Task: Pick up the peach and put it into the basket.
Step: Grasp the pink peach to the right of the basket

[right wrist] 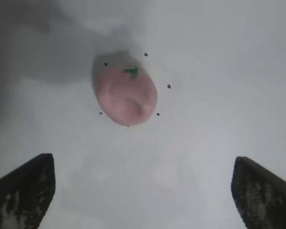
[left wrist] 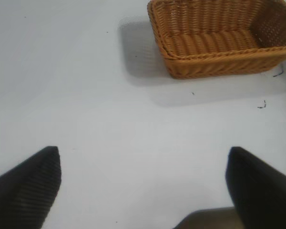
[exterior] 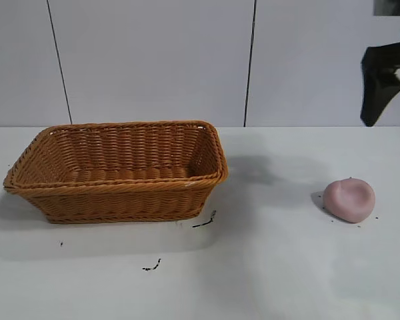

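Note:
The pale pink peach (exterior: pixel 349 199) lies on the white table at the right; the right wrist view shows it (right wrist: pixel 127 94) with a small green stem mark. The orange-brown wicker basket (exterior: pixel 120 170) stands at the left, empty, and shows in the left wrist view (left wrist: pixel 219 38). My right gripper (right wrist: pixel 143 191) is open and empty, high above the table with the peach ahead of its fingers (right wrist: pixel 24 191); in the exterior view the arm (exterior: pixel 383 80) hangs at the upper right. My left gripper (left wrist: pixel 143 186) is open and empty over bare table, well away from the basket.
Small dark specks and scraps (exterior: pixel 205 221) lie on the table in front of the basket, and a few dots surround the peach. The white wall with dark seams stands behind the table.

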Available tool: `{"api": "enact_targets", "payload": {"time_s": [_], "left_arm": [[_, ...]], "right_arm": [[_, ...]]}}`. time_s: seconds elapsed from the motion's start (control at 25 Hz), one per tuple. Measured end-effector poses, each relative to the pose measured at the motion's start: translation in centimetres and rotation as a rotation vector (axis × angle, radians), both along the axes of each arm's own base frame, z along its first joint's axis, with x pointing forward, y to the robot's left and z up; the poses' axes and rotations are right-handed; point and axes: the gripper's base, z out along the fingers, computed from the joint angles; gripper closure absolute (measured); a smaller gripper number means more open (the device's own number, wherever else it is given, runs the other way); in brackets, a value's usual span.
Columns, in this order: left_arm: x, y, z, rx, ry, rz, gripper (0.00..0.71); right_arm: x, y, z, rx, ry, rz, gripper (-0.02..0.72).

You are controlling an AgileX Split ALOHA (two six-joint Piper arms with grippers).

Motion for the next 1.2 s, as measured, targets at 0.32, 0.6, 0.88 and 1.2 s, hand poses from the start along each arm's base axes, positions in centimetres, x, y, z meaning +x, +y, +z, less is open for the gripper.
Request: {"api": "enact_targets", "payload": {"time_s": [0.32,0.6,0.88,1.2], "left_arm": [[0.0,0.0,0.0,0.0,0.0,0.0,0.018],[0.0,0.0,0.0,0.0,0.0,0.0,0.018],[0.0,0.0,0.0,0.0,0.0,0.0,0.018],[0.0,0.0,0.0,0.0,0.0,0.0,0.018]], "right_arm": [[1.8,0.2,-6.2,0.001,0.061,0.002,0.014],[2.5,0.3,-9.5,0.003,0.086,0.0,0.014],[2.7,0.3,-9.9,0.011,0.073,-0.005,0.051],[2.8,0.3,-8.5,0.011,0.07,-0.005,0.643]]}}
